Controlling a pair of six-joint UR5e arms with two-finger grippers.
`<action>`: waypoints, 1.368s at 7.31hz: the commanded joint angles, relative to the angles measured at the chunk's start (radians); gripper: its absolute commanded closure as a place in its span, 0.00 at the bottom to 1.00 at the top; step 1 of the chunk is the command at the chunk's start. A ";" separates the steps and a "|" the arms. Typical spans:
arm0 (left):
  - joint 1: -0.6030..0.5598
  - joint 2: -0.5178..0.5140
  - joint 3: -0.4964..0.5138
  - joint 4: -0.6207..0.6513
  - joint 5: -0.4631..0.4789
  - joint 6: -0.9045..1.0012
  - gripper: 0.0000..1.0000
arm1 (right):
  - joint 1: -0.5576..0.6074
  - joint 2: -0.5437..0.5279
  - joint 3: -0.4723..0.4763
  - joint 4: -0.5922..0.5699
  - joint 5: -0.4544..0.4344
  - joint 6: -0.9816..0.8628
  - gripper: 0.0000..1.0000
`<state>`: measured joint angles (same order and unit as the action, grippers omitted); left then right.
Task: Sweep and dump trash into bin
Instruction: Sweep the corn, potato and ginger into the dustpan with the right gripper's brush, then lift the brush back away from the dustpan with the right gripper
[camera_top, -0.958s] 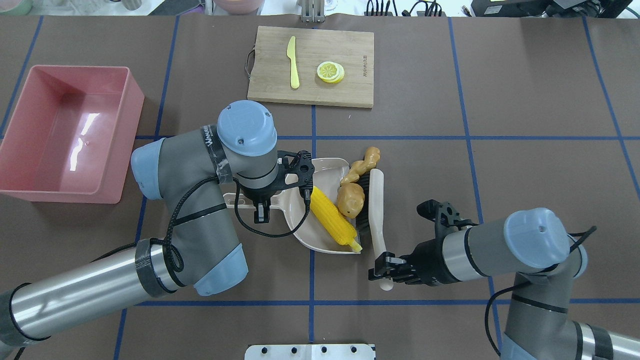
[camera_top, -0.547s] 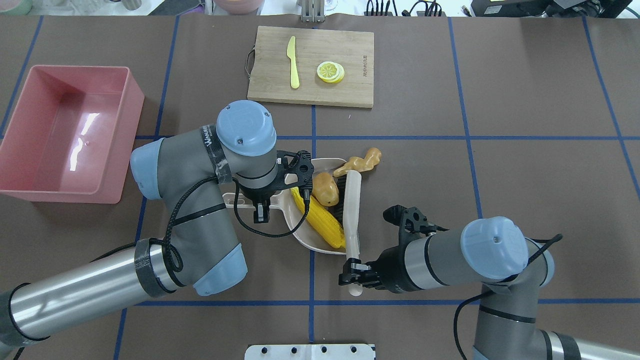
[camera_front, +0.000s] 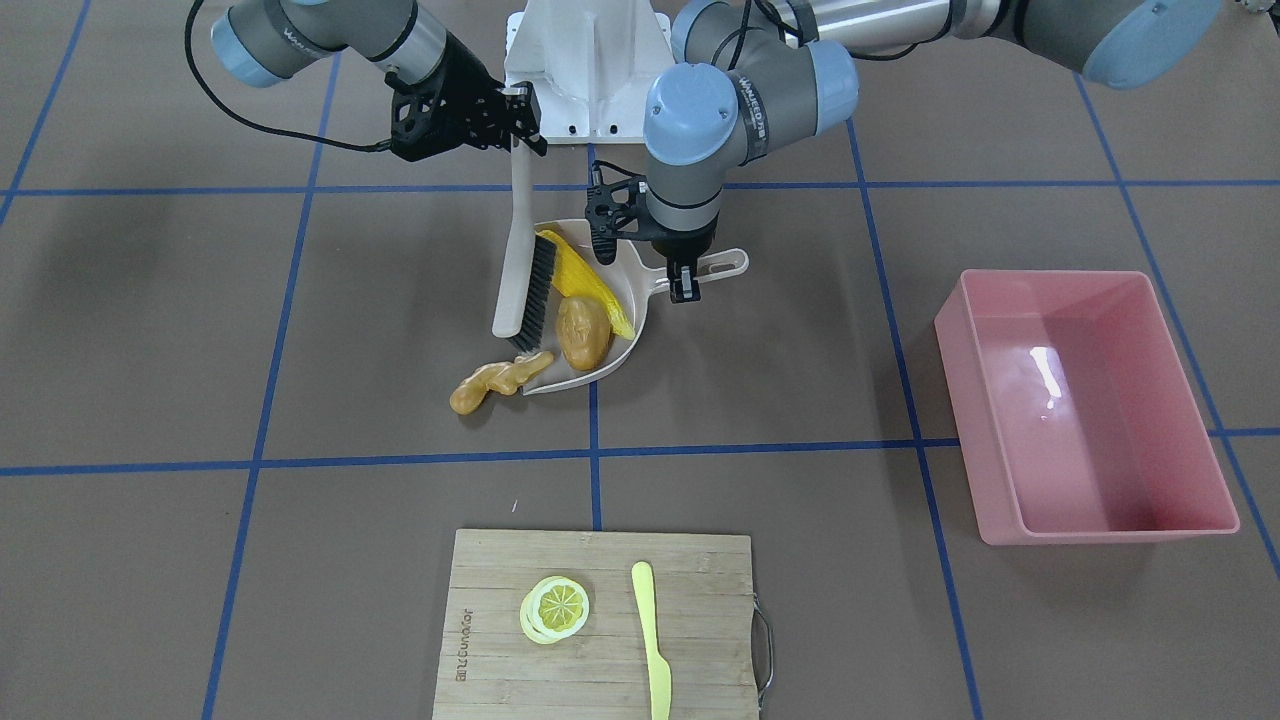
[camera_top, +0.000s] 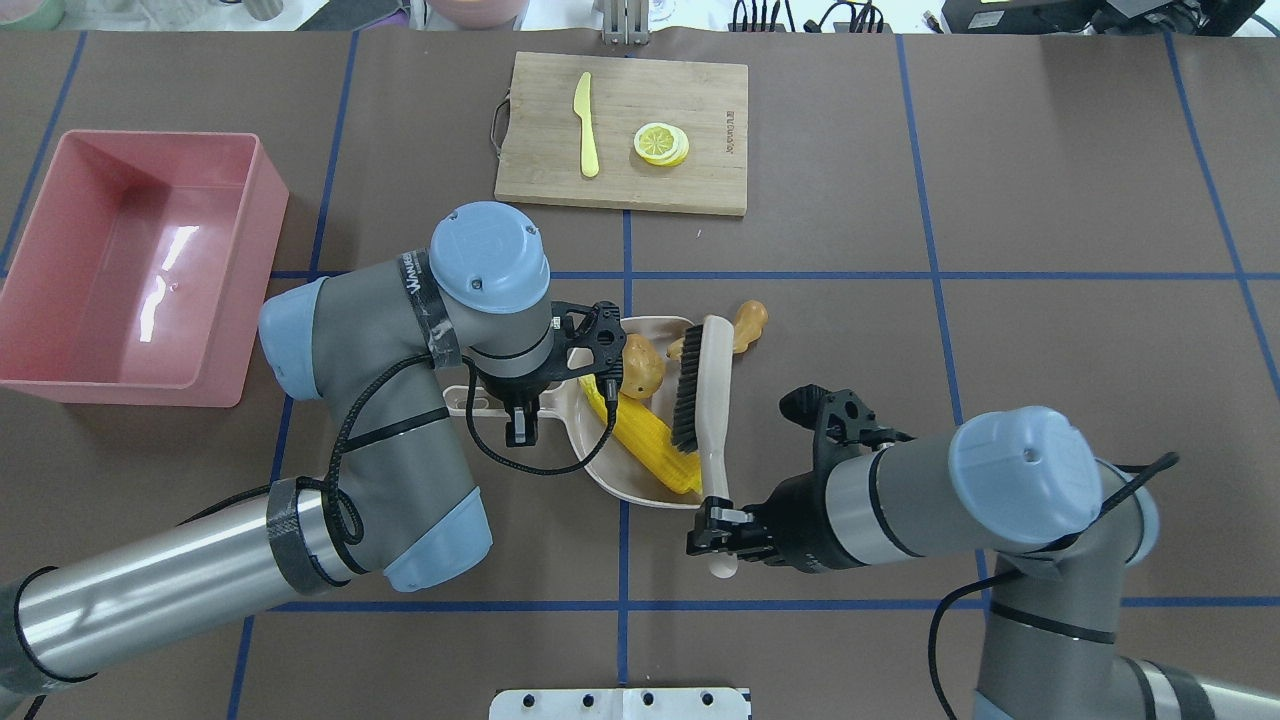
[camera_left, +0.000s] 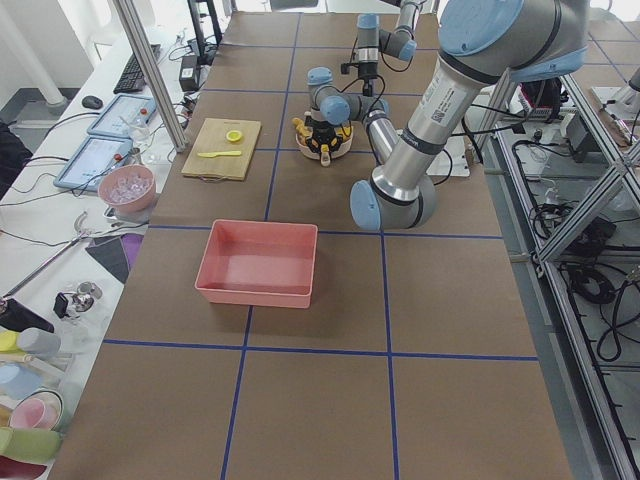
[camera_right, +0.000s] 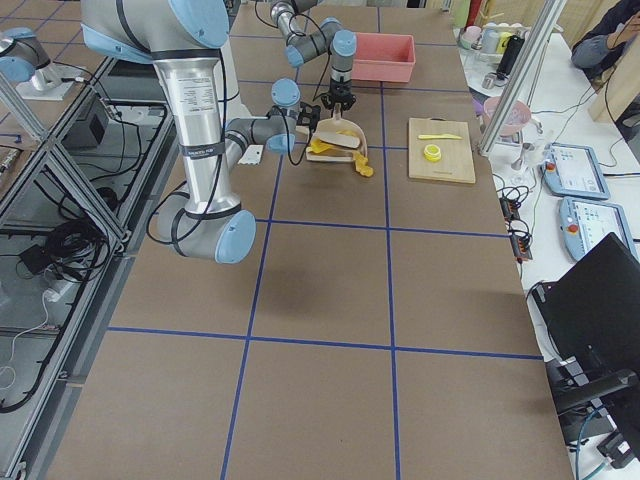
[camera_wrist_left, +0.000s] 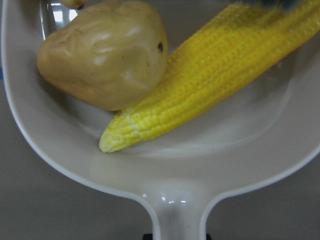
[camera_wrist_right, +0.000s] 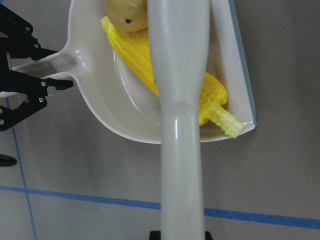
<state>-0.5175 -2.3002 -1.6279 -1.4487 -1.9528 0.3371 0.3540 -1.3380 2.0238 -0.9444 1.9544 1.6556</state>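
Note:
The beige dustpan (camera_top: 600, 470) holds the yellow corn cob (camera_top: 645, 440) and the brown potato (camera_top: 642, 366); both also show in the left wrist view: corn (camera_wrist_left: 210, 80), potato (camera_wrist_left: 105, 55). The tan ginger root (camera_front: 490, 382) lies on the table at the pan's open lip, partly behind the brush in the overhead view. My left gripper (camera_top: 520, 425) is shut on the dustpan's handle. My right gripper (camera_top: 722, 535) is shut on the handle of the beige brush (camera_top: 712, 400), whose bristles stand over the pan's mouth. The pink bin (camera_top: 130, 392) stands empty at the far left.
A wooden cutting board (camera_top: 700, 100) with a yellow knife (camera_top: 586, 125) and lemon slices (camera_top: 661, 143) lies at the back centre. A metal plate (camera_top: 620, 703) sits at the near edge. Blue tape lines cross the brown tabletop.
My right gripper swept the brush leftward, pushing the corn and potato fully into the dustpan, then drew it back slightly right. The ginger turned and stays at the lip. The left arm held still.

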 joint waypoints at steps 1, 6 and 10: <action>-0.001 0.019 -0.004 -0.025 0.000 -0.001 1.00 | 0.130 -0.108 0.074 -0.028 0.136 -0.102 1.00; -0.010 0.027 -0.004 -0.055 0.000 -0.003 1.00 | 0.443 -0.305 -0.046 -0.016 0.397 -0.718 1.00; -0.015 0.028 0.000 -0.056 0.006 -0.020 1.00 | 0.390 -0.138 -0.146 -0.028 0.368 -0.708 1.00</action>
<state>-0.5326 -2.2724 -1.6294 -1.5033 -1.9496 0.3267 0.7715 -1.5302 1.9040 -0.9688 2.3374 0.9400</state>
